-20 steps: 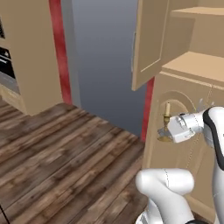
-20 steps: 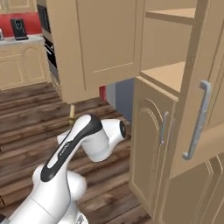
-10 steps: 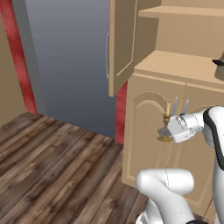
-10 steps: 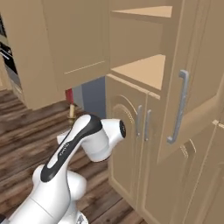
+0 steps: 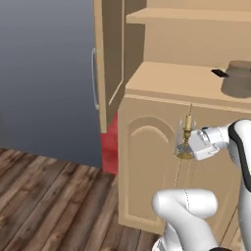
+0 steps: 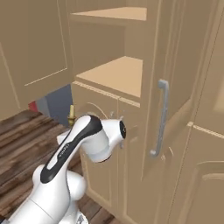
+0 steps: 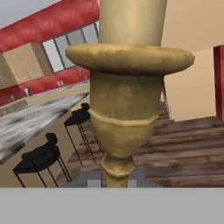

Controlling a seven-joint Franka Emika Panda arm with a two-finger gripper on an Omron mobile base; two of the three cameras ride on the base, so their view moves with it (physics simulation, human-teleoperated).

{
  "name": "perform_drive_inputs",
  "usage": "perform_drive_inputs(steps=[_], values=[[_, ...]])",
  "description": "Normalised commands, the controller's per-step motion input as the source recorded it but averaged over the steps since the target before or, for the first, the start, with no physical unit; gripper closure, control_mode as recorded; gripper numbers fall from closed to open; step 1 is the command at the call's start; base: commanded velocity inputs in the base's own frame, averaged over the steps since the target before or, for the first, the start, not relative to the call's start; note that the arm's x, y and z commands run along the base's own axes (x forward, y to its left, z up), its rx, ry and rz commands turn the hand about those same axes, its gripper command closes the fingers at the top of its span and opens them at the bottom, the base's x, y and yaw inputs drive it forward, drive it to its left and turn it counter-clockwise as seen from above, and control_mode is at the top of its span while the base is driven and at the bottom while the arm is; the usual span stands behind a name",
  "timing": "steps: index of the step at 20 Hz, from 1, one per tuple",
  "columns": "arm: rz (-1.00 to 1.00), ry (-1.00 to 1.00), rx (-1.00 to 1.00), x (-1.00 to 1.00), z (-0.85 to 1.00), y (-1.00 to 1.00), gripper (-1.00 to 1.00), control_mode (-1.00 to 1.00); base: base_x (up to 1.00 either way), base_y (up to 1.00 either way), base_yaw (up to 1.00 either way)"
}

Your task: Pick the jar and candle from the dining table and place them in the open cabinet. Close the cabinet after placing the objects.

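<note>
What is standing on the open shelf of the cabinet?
On the cabinet shelf stand the smoky-grey jar and, left of it, a small flat black object. The picture edge cuts off the shelf's right part.

Cream candle (image 5: 188, 123) upright in brass holder, jar (image 5: 238, 78) on cabinet (image 5: 147, 147) shelf

One candle (image 5: 187, 128), one jar (image 5: 238, 79), two stools (image 7: 41, 158), perhaps more

Cream candle (image 5: 188, 122) in a brass-gold holder; smoky-grey jar (image 5: 237, 79); light-tan cabinet (image 5: 162, 88); brown wood-plank floor (image 5: 44, 201); red wall strip (image 5: 110, 147).
</note>
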Motion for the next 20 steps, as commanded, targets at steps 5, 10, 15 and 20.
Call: perform_drive_inputs(steps=[5,10,15,20], values=[[0.00,0.00,0.00,0.00,0.00,0.00,1.00,1.00,0.69,0.45,-0.33],[0.00,0.00,0.00,0.00,0.00,0.00,1.00,1.00,0.05,0.11,-0.36],[0.00,0.00,0.00,0.00,0.00,0.00,1.00,1.00,-0.20,-0.44,-0.39],[0.00,0.00,0.00,0.00,0.00,0.00,1.00,1.00,0.16,-0.02,-0.17]])
